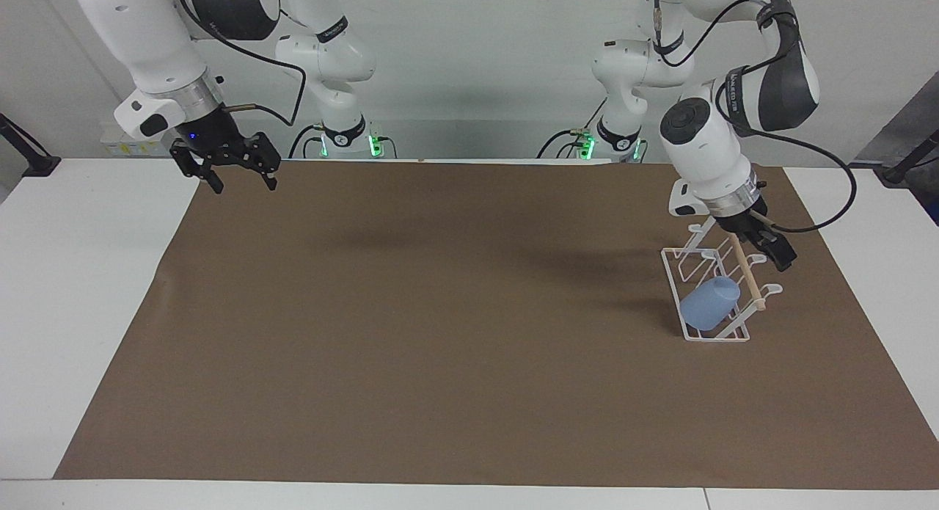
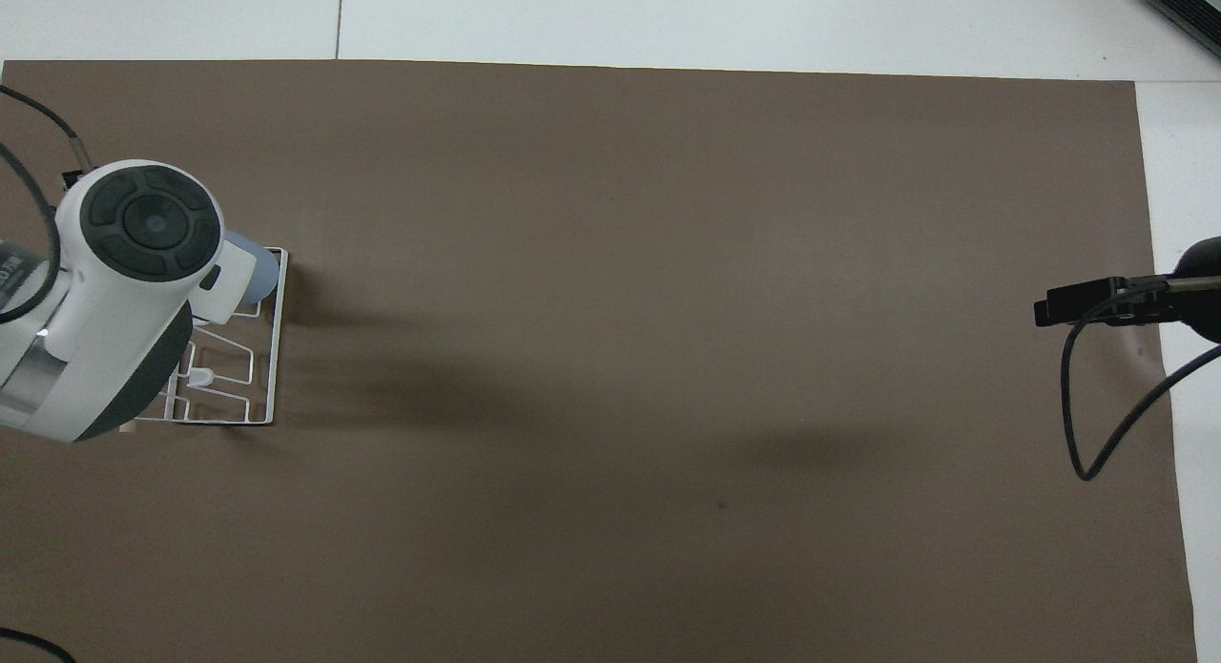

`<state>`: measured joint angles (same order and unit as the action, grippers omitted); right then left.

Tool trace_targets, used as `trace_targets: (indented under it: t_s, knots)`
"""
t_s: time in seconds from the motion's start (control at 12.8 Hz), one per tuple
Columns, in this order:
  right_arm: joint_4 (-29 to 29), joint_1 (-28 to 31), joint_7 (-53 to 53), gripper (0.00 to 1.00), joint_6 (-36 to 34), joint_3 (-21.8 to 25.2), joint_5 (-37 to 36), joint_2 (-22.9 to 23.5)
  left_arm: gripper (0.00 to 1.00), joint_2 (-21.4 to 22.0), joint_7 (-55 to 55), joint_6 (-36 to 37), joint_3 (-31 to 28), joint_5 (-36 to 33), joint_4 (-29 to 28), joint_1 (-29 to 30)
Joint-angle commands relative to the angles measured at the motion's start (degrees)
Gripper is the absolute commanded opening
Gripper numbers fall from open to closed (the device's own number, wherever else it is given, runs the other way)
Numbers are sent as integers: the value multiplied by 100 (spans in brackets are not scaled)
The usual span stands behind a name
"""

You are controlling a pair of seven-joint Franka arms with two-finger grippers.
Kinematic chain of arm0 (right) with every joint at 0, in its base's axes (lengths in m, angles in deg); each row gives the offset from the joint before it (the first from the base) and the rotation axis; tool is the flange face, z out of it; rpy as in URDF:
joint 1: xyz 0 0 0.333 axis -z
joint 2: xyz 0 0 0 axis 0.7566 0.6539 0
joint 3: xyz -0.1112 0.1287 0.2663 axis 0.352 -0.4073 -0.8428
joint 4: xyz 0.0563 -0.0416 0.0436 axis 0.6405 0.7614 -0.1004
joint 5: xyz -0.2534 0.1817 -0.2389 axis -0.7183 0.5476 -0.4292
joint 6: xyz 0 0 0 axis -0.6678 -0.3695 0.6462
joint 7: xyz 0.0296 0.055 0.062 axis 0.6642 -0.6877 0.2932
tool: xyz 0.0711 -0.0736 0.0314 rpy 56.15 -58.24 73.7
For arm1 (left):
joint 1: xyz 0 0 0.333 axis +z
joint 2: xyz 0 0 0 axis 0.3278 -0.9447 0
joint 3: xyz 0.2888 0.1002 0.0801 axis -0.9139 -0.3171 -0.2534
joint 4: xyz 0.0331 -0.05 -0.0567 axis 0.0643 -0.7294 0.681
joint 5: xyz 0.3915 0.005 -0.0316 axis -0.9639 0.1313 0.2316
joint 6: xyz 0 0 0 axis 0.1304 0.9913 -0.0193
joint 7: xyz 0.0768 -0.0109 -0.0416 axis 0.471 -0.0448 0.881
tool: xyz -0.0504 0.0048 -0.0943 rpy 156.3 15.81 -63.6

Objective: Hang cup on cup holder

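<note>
Facing view shows no legible writing near cup (image 1: 709, 304).

We see even, fairly bright light from above, no glare. The matte brown paper sheet (image 1: 469, 326) carries soft, blurry-edged shadows: one beside the white wire cup holder with wooden dowel (image 1: 715, 293), toward the table middle, and a fainter one nearer the right arm's end. Both views look sharp enough, with no obvious edge distortion. Green lights glow at the arm bases (image 1: 351, 144).
</note>
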<state>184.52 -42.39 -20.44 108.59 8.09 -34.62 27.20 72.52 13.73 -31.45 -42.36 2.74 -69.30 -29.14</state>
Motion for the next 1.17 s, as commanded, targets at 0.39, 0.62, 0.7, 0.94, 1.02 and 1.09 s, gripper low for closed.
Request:
trace_targets:
  t_s: [0.39,0.62,0.7,0.94,1.02,1.09]
  knots:
    - [132,-9,-85,100,121,47,-143,-114,100,613,1129,871,24,2067,146,517]
    - [70,-9,-76,100,261,47,-134,-79,100,684,2510,916,7,2682,225,622]
    - [70,-9,-76,100,279,47,-143,-79,100,675,2810,968,16,3024,330,762]
    - [79,87,-85,100,245,55,-152,-79,100,667,3356,1267,24,3851,629,904]
    - [79,88,-85,100,236,55,-169,-79,100,623,3427,1328,33,3906,787,895]
    - [79,88,-85,100,262,55,-265,-79,100,623,3437,1372,51,3915,858,886]
